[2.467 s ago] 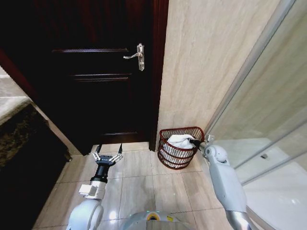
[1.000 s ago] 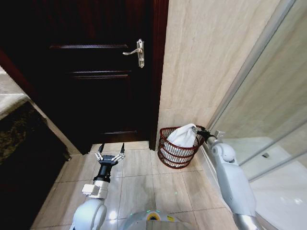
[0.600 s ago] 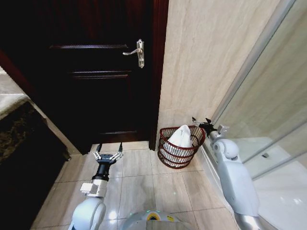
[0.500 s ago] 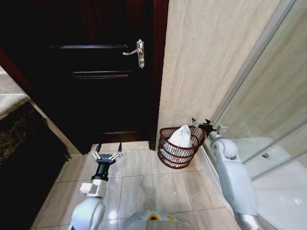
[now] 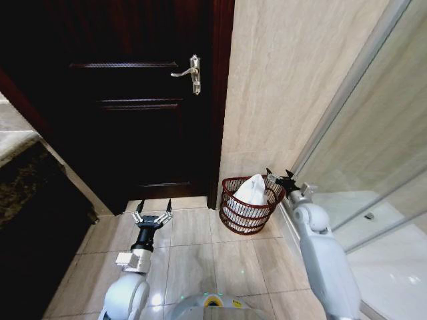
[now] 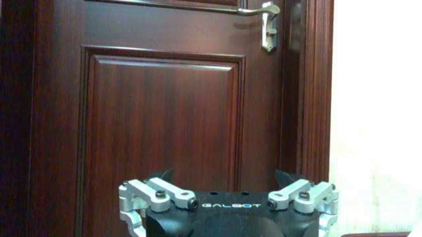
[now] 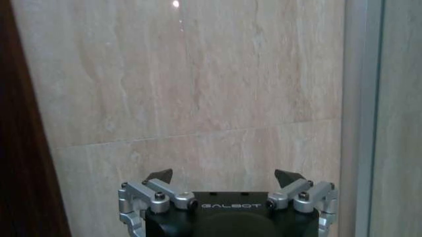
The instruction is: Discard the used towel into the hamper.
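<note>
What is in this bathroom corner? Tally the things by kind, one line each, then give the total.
Hamper: 1
Towel, in the hamper: 1
Door: 1
Door handle: 1
End effectors: 2, the left end effector over the floor tiles, the right end effector beside the hamper rim, both open
Total: 6

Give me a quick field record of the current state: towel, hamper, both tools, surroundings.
towel: white cloth towel bunched inside the hamper, peak rising above the rim
hamper: dark red-brown round wire hamper on the tiled floor, at the wall beside the door
right tool: open, empty, above the hamper's rim on the glass side, facing the beige wall
left tool: open, empty, low over the floor tiles, facing the dark wooden door
door handle: silver lever, door closed
</note>
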You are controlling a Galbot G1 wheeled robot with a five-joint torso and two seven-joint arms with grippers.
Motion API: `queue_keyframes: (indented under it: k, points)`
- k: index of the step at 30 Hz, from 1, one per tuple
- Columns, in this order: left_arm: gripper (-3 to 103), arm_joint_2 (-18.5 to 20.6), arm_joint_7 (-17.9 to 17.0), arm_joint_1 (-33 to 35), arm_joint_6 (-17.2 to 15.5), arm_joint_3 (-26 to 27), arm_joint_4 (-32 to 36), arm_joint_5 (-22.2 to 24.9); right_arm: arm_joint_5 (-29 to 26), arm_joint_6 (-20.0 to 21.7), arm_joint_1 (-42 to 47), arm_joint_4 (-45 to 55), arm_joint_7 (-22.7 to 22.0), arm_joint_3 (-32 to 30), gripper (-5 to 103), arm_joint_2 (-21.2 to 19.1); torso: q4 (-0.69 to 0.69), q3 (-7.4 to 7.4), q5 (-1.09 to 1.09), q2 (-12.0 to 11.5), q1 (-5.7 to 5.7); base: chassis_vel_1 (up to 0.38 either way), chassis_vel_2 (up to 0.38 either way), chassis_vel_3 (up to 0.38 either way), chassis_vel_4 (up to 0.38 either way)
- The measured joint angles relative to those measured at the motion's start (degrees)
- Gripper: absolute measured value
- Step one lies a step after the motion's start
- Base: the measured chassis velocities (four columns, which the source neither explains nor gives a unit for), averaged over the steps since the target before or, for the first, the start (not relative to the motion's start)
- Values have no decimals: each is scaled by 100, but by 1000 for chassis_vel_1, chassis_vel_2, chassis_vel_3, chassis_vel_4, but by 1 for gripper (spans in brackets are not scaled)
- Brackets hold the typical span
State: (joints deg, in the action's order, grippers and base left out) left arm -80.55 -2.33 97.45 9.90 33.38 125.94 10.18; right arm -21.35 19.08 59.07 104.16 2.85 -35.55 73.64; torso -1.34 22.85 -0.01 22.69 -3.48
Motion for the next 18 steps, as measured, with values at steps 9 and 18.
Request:
queue_keyframes:
  k: [9,18]
  points:
    - [100,28,4,25,0,101,-12,105,257,-185,619,793,-105,-45,100,89,0,1,0,2,0,0,0,0,0]
    - [100,98,35,72,7,255,-12,304,375,-420,1475,1379,-167,-220,100,511,0,1,-1,3,-1,0,0,0,0]
